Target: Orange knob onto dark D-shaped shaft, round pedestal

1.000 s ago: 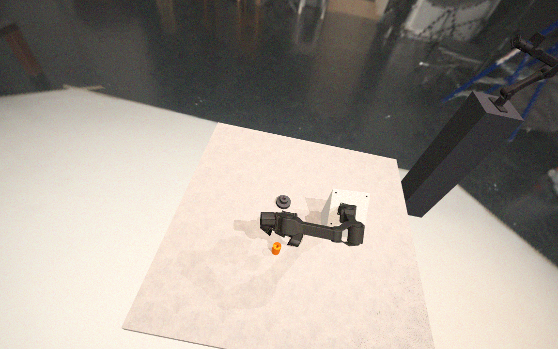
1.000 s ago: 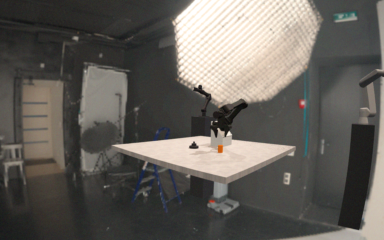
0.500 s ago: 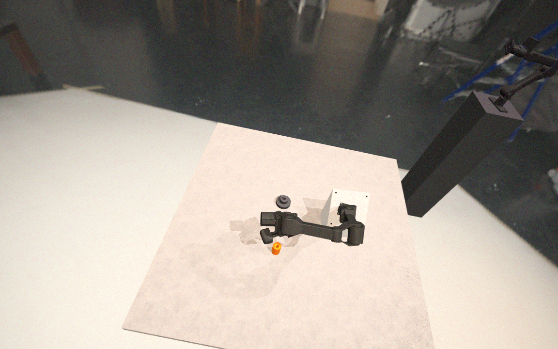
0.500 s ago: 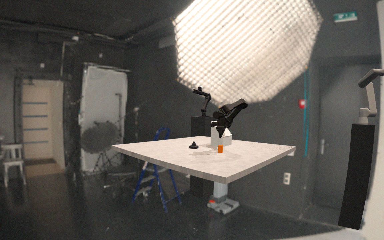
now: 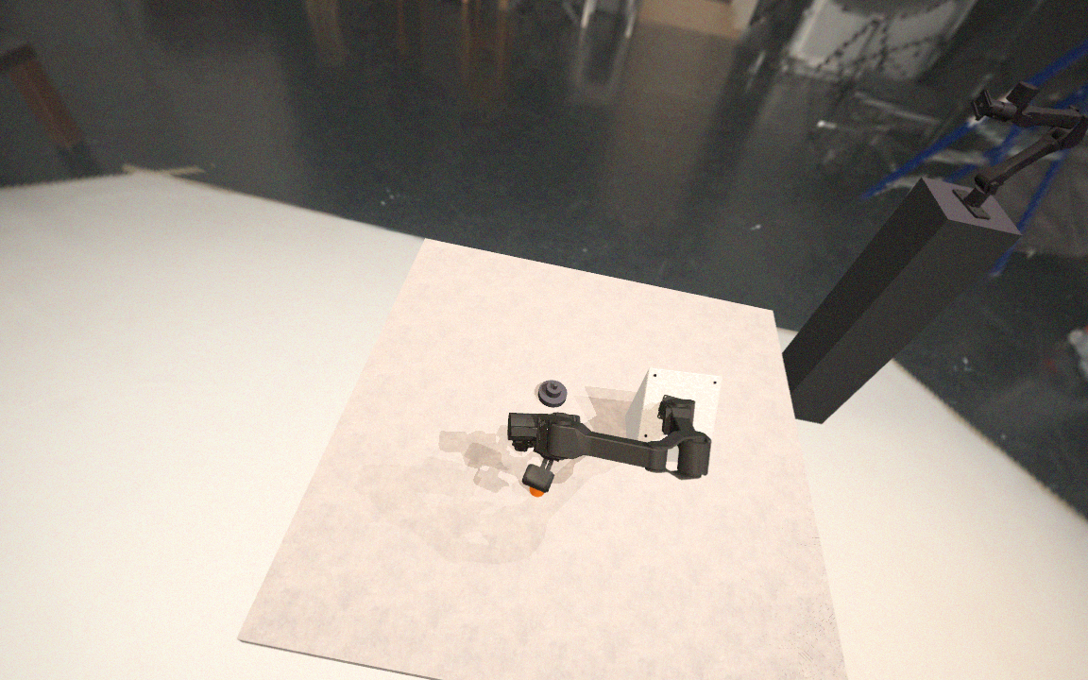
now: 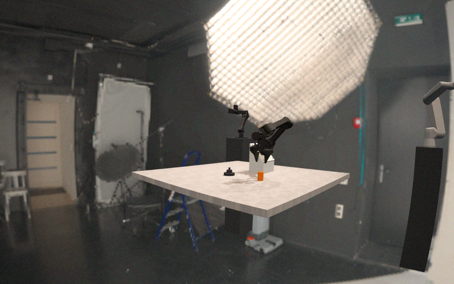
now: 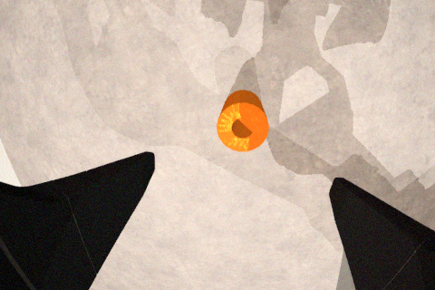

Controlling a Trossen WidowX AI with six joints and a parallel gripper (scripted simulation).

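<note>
Orange and upright, our knob (image 5: 535, 492) (image 6: 260, 176) (image 7: 243, 127) stands on the pale table (image 5: 413, 591) (image 6: 200, 187) (image 7: 204, 236), apart from the dark pedestal (image 5: 552, 393) (image 6: 229, 173). Above it we hold our gripper (image 5: 531, 463) (image 6: 260, 160) (image 7: 243, 174) wide, nothing between its fingers.

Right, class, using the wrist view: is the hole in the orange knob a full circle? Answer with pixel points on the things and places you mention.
No, the hole in the orange knob (image 5: 535, 492) (image 6: 260, 176) (image 7: 256, 118) has one straight side, giving it a D shape.

A glowing light panel (image 6: 292, 56) hangs before dark walls (quite a giant), above a dark floor (image 6: 91, 250).
</note>
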